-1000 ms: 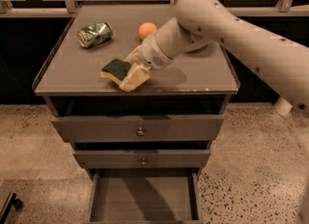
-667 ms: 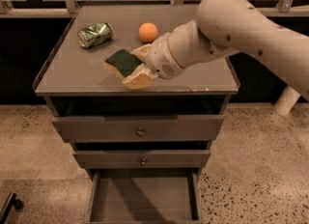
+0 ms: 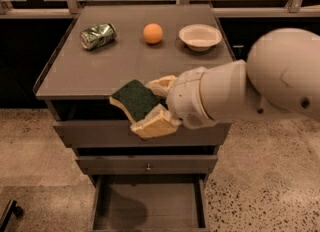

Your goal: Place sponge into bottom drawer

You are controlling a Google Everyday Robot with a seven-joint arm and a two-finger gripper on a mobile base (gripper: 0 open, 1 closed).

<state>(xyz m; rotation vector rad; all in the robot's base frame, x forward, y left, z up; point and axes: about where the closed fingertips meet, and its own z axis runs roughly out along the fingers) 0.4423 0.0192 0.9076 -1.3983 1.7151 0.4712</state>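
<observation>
My gripper [image 3: 155, 103] is shut on the sponge [image 3: 134, 99], dark green top on pale yellow foam. It holds the sponge in the air in front of the cabinet's front edge, a little higher than the cabinet top. The pale fingers [image 3: 156, 124] clamp the sponge from either side. The bottom drawer [image 3: 150, 203] is pulled open below, a shallow grey tray with nothing in it. My white arm reaches in from the right.
On the cabinet top [image 3: 100, 71] stand a crushed green can [image 3: 97, 35], an orange ball [image 3: 153, 33] and a white bowl [image 3: 200, 36]. Two shut grey drawers [image 3: 147, 165] sit above the open one. Speckled floor lies on both sides.
My gripper has lifted the sponge off the cabinet top and carried it toward the front, past the edge. The arm has drawn back, uncovering the white bowl.
</observation>
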